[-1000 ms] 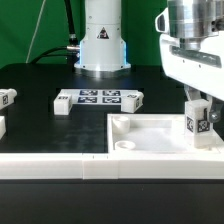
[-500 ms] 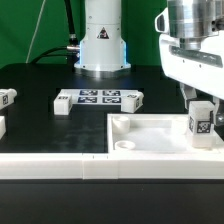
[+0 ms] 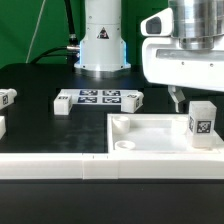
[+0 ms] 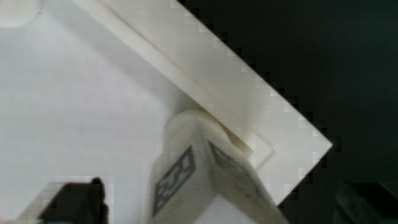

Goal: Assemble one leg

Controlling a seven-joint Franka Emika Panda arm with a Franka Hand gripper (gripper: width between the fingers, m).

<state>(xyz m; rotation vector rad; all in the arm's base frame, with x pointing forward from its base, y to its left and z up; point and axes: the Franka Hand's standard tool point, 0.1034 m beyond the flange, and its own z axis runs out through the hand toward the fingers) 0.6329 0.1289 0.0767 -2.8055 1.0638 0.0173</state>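
1. Exterior view, lower right: the leg stands upright in the tray.
2. My gripper hovers above it, jaws apart, empty.
3. Looks light, rigid, slick plastic; I'd pinch its flat sides.

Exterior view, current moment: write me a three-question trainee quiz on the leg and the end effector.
1. True or false: the end effector grips the small white oblong plastic leg.
2. The leg is: A) upright B) lying flat C) hanging in the air.
3. What does the leg stand in?
Key: 1 false; 2 A; 3 the large white square plastic tray with raised rim, at its corner.
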